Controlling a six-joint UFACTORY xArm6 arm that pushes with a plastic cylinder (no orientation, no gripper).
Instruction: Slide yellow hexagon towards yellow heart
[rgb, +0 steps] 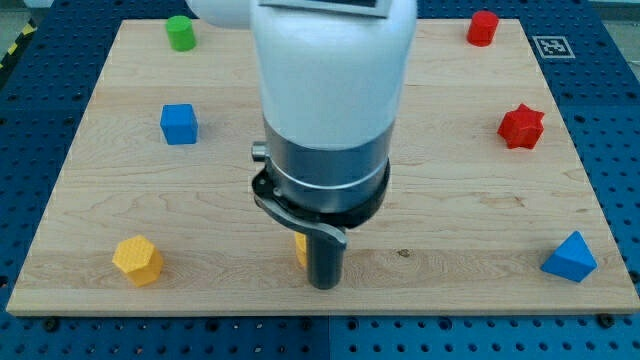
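Green cyl (180, 32), blue cube (179, 124), red star (521, 127), blue pyramid (570, 258).

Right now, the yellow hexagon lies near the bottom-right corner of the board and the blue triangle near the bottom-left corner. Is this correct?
Not quite: the two sides are swapped. In the camera view, the yellow hexagon lies near the board's bottom-left corner, and the blue triangle near the bottom-right corner. Both do sit close to the view's bottom edge, as you said.

One camera looks steeply down over the whole wooden board (450, 200).
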